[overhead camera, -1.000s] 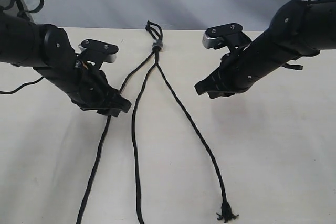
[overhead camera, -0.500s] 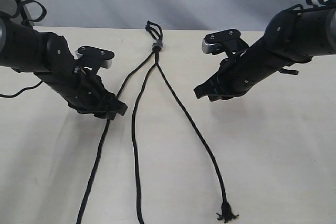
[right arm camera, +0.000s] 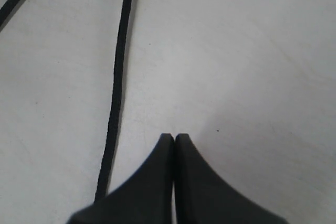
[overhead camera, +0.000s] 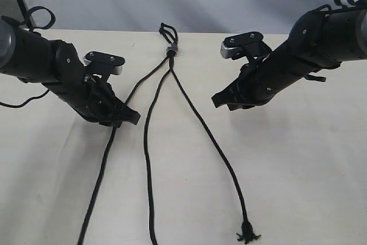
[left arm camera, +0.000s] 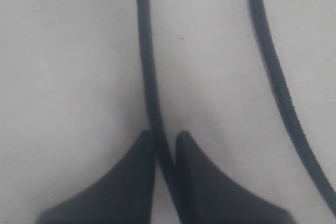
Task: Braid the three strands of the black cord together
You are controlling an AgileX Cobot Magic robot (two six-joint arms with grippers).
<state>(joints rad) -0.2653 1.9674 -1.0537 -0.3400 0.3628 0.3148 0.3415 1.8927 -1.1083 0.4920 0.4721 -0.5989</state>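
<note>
Pale cream table (overhead camera: 298, 176) spreads under both my arms, with a plain grey-white backdrop behind its far edge. On it lies the black cord (overhead camera: 166, 29), its short loops near the far edge at the middle and its grey band (overhead camera: 171, 49) just below them. From the band the cord fans out toward the near edge in three: the left strand (overhead camera: 102, 167), the middle strand (overhead camera: 145, 159) and the right strand (overhead camera: 213, 142), which ends in a frayed tip (overhead camera: 248, 234).

My left gripper (overhead camera: 127, 119) is down at the left strand, partway along its length. In the left wrist view my two fingers (left arm camera: 131, 182) are drawn in to a narrow slit, and the left strand runs straight through that slit, not yet pinched from both sides. The middle strand passes well to one side of those fingers, apart from them.

My right gripper (overhead camera: 219, 99) sits to the right of the right strand, near it but not touching. In the right wrist view its fingertips (right arm camera: 197, 182) are pressed tight together with nothing between them, and the strand lies on the bare table beside them. Those tips hang clear above the table.
</note>
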